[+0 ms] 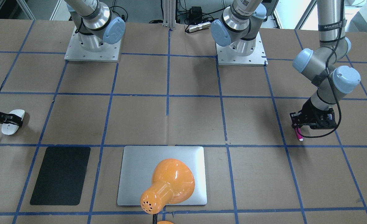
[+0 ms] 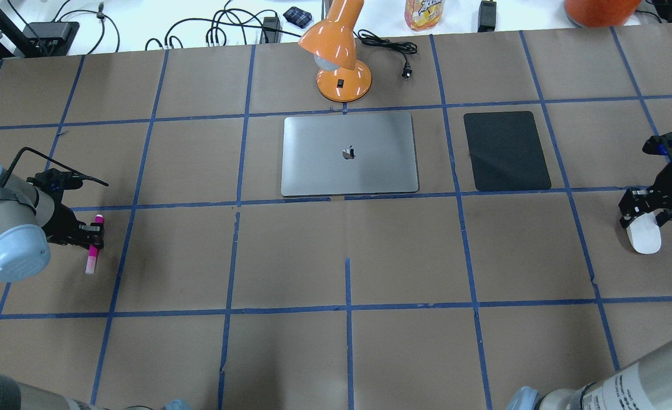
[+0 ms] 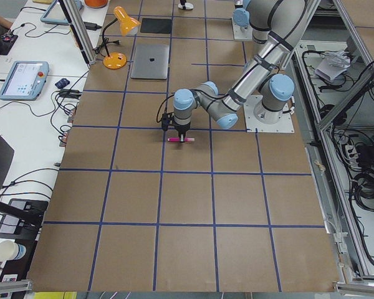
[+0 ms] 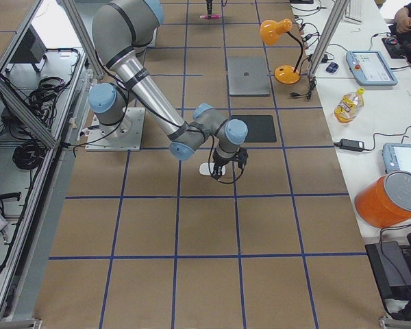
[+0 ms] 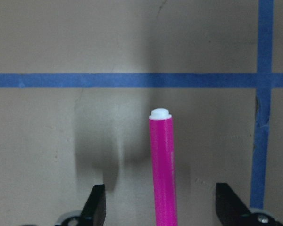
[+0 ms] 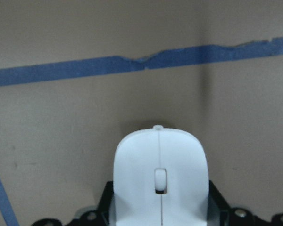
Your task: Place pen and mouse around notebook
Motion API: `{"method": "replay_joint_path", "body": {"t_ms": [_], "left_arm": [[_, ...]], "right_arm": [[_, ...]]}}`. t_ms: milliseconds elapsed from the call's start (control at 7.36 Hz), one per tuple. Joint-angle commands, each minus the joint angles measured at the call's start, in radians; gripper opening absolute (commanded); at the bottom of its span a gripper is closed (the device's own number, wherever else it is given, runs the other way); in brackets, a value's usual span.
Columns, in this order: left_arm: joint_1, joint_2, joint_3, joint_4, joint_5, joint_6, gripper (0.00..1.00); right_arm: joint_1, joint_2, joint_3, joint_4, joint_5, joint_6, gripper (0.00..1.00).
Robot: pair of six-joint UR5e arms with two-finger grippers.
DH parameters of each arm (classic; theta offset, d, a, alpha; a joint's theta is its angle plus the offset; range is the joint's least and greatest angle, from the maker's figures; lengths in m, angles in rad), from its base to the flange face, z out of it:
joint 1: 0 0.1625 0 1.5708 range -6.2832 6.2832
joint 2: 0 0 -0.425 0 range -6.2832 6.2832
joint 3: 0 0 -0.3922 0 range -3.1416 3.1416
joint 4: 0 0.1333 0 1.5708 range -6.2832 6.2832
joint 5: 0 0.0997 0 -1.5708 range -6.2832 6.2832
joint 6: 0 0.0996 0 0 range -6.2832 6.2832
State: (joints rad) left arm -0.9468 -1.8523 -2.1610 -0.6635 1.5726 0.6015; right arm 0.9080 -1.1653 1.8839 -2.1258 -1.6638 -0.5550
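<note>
Overhead exterior view: the notebook [image 2: 348, 154] lies flat at the far middle of the bench [image 2: 290, 256], with an orange desk lamp [image 2: 339, 57] just behind it and a black mat [image 2: 505, 151] beside it on the robot's right. The pen [image 2: 91, 259] lies far off on the robot's left, well apart from the notebook, with the left end effector [image 2: 94, 234] down over its middle. The mouse [image 2: 644, 239] sits at the far right edge, beyond the mat, under the right end effector [image 2: 643, 213].

Exterior front-facing view: the lamp's shade hides part of the notebook. The pen pokes out below the left end effector, and the mouse shows on both sides of the right one.

Exterior left view: the pen lies flat on the bench beneath the near arm's tool.

Exterior right view: the near arm's tool stands over the mouse, near the mat.

Left wrist-mounted view: the left fingers [image 5: 96, 207] are nearly closed, and the pen lies between them, gripped on each side.

Right wrist-mounted view: the right fingers [image 6: 216, 202] sit flush against both sides of the mouse, gripping it.
</note>
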Motion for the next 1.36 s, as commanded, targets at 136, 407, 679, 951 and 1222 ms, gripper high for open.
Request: {"method": "replay_joint_path", "body": {"t_ms": [136,407,679,951,1222], "left_arm": [[-0.033,0.086,0.006,-0.115,0.003,-0.188,0.0],[-0.152,0.18,0.003,-0.236,0.004,-0.446,0.0],[-0.344,0.217,0.004,-0.261,0.0,-0.865,0.0],[-0.568,0.197,0.016,-0.245,-0.012,-1.358,0.0],[-0.734,0.167,0.049,-0.231,-0.057,-1.751,0.0]], "right_arm": [[0.149,-0.037,-0.086,-0.005,0.066,0.068,0.35],[0.314,0.046,-0.217,-0.003,0.084,0.209,0.35],[0.417,0.127,-0.299,-0.006,0.12,0.353,0.35],[0.428,0.176,-0.348,-0.005,0.151,0.382,0.35],[0.436,0.194,-0.345,-0.003,0.17,0.412,0.35]]}}
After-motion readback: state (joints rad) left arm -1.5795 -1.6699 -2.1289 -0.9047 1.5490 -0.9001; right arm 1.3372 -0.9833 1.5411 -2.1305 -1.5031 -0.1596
